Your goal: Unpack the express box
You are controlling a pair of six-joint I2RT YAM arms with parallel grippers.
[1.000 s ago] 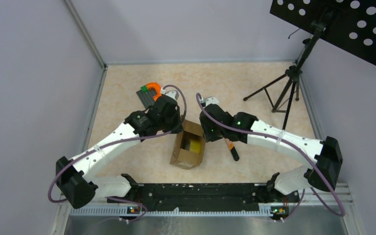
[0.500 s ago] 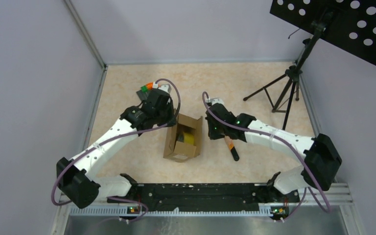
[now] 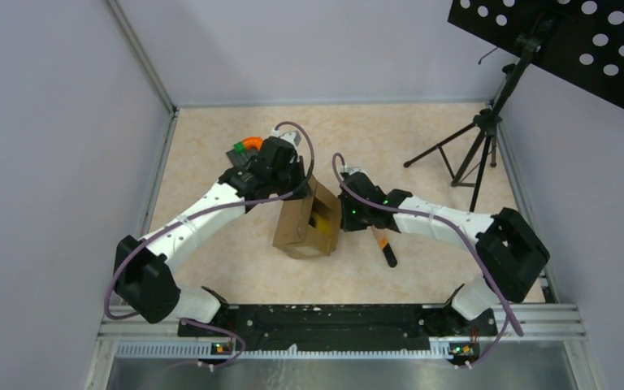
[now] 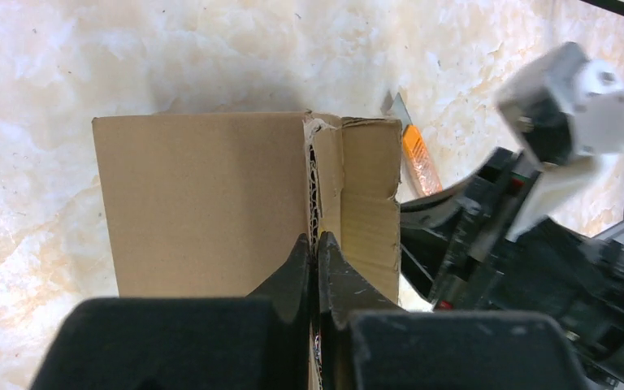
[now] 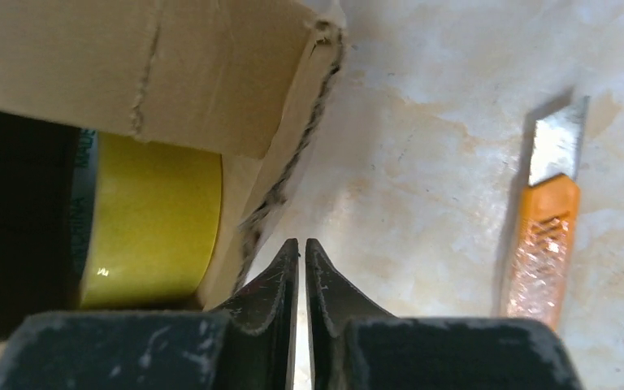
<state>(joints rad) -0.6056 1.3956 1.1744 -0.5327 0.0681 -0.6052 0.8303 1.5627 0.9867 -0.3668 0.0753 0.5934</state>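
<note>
Since 1 second ago the right gripper (image 5: 301,248) has closed on nothing, just beside the frayed corner of the express box (image 3: 299,227). Left gripper (image 4: 315,244) is clamped on the box's cardboard wall, tipping it mid-table between both arms. 1 yellow tape roll (image 5: 150,219) sits inside. 1 orange knife (image 5: 540,236) lies just right of the box.

Overhead view: the left arm (image 3: 211,203) covers most of a green and orange object (image 3: 248,145) left of centre, too small to identify. Right wrist view: the yellow tape roll (image 5: 154,219) loses its left side to dark shadow inside the express box (image 5: 130,65).
</note>
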